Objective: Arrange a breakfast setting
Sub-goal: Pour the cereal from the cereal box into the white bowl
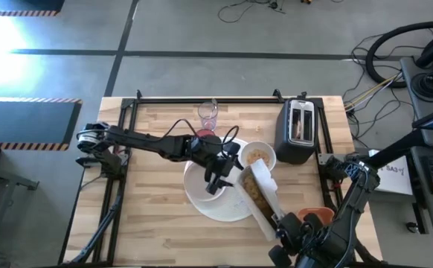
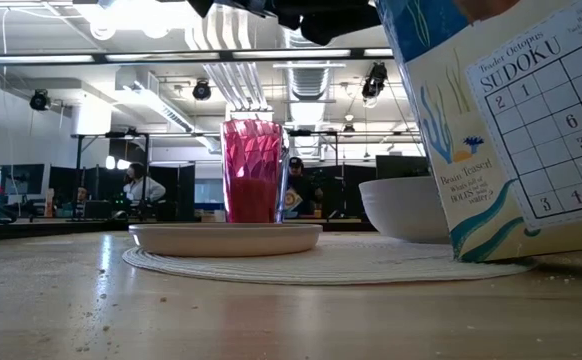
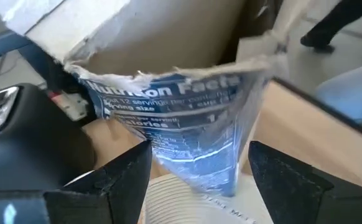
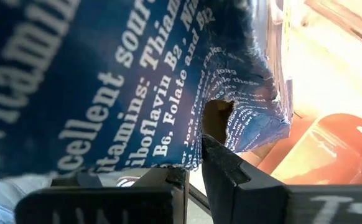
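Note:
A blue cereal box (image 1: 263, 195) leans tilted over the small white bowl (image 1: 259, 156), which holds cereal. My right gripper (image 4: 196, 158) is shut on the box near the table's front edge. My left gripper (image 1: 218, 179) hovers above the large white round plate (image 1: 224, 208), open. Its fingers (image 3: 122, 180) stand on either side of the box's crumpled "Nutrition Facts" side (image 3: 193, 137), and I see no touch. A smaller pale plate (image 2: 226, 238) lies on the ribbed round plate (image 2: 321, 265), with the pink tumbler (image 2: 253, 170) behind it. My right gripper pinches a torn edge of the box's blue panel (image 4: 215, 124) between its two fingers, only at their free ends. It holds the box's raised end, toward the table's near edge. The box slants down toward the bowl; its low corner (image 2: 471, 250) reaches the ribbed plate.
The black two-slot toaster (image 1: 297, 130) stands at the back right, just behind the bowl. An orange-red tray (image 1: 317, 216) lies at the front right beside my right arm. Bare wood lies open at the table's left and front left.

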Action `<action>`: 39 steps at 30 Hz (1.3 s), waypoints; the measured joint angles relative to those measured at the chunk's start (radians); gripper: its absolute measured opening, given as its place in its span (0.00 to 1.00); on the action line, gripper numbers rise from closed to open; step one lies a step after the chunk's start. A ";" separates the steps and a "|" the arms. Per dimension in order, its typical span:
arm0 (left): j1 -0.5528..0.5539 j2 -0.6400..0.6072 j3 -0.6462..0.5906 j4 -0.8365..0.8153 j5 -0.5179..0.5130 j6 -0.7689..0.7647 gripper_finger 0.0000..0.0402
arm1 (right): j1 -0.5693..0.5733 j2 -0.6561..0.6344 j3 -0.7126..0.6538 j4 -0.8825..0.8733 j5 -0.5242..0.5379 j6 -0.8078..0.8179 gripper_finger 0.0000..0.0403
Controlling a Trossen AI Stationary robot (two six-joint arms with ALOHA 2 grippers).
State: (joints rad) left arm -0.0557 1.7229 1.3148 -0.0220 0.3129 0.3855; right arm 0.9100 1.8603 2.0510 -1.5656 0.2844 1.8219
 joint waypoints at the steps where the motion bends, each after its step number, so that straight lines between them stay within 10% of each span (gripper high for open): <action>1: 0.000 0.000 0.000 0.000 0.024 -0.006 0.63 | 0.000 0.000 0.000 0.000 0.000 -0.002 0.06; 20: -0.006 0.011 -0.001 0.199 0.320 -0.185 0.63 | 0.002 0.000 0.000 -0.002 0.022 -0.100 0.06; 39: -0.018 0.063 -0.001 0.411 0.320 -0.299 0.63 | 0.002 0.000 0.000 0.001 0.050 -0.188 0.06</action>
State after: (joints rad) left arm -0.0742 1.7863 1.3136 0.3893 0.6327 0.0870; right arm 0.9119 1.8606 2.0510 -1.5641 0.3339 1.6337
